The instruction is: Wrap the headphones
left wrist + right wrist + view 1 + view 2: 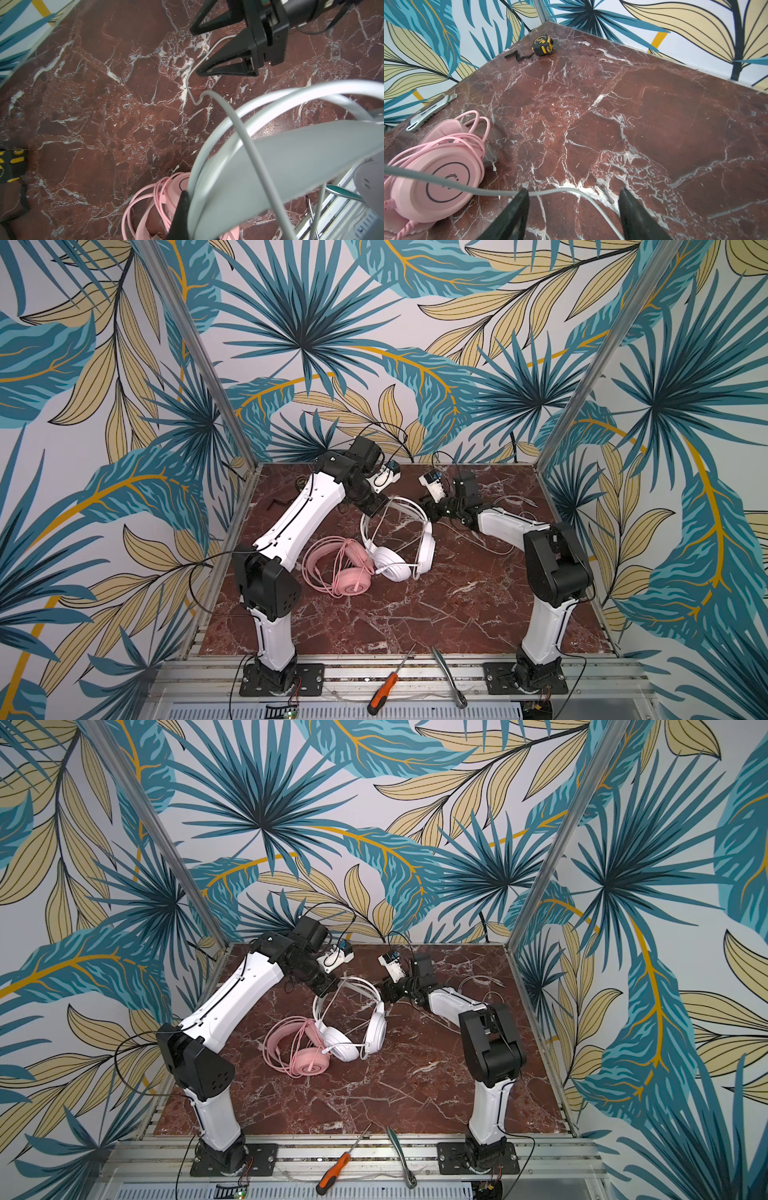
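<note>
The white headphones (390, 562) lie mid-table, cups low and headband (409, 504) arched up toward the back. My left gripper (372, 511) is shut on that headband; in the left wrist view one black finger (180, 214) shows against the broad white band (280, 166), and the other finger is hidden behind it. The pink headphones (353, 581) lie flat beside the white ones, their pink cable (475, 133) coiled around them. My right gripper (573, 193) stands open just over the marble, and the thin white cable (560, 190) passes between its fingers and touches the left one.
A yellow-black tape measure (542, 45) and a black strap (276, 504) lie at the back left. A utility knife (429, 112) rests by the left wall. An orange screwdriver (386, 686) and a ratchet wrench (449, 676) lie on the front rail. Loose white cable (490, 549) trails under the right arm.
</note>
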Controlling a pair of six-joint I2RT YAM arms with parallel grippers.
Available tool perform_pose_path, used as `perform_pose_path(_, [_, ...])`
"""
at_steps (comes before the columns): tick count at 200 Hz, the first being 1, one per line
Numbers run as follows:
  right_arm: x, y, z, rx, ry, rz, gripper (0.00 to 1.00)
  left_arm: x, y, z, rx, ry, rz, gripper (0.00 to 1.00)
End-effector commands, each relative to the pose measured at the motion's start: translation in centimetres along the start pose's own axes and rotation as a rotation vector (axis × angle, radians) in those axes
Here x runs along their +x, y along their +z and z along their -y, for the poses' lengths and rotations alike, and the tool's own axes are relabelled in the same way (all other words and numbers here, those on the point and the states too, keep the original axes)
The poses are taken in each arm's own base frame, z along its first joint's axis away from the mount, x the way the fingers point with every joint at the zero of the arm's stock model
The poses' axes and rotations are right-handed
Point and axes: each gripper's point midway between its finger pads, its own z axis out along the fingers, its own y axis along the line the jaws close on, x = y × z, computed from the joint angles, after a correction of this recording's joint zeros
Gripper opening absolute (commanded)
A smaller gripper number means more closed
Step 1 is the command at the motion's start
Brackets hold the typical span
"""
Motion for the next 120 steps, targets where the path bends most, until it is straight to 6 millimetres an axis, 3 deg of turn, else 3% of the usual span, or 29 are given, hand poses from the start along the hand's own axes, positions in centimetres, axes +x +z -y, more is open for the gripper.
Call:
perform_pose_path(1, [0.1, -0.7, -1.3, -0.031, 0.023, 0.050, 0.69, -0.9, -2.0, 1.4, 0.055, 0.011, 0.069, 0.00])
perform_pose_path(86, [2.9, -4.7, -4.3, -0.060, 0.030, 0.085, 0.69, -1.2, -2.1, 2.0, 0.117, -0.012, 0.086, 0.00])
perform_pose_path(120, [2.5, -5.6, -6.4, -0.146, 0.022, 0.187, 0.69, -1.3, -1.8, 2.0, 0.128, -0.027, 0.082, 0.00])
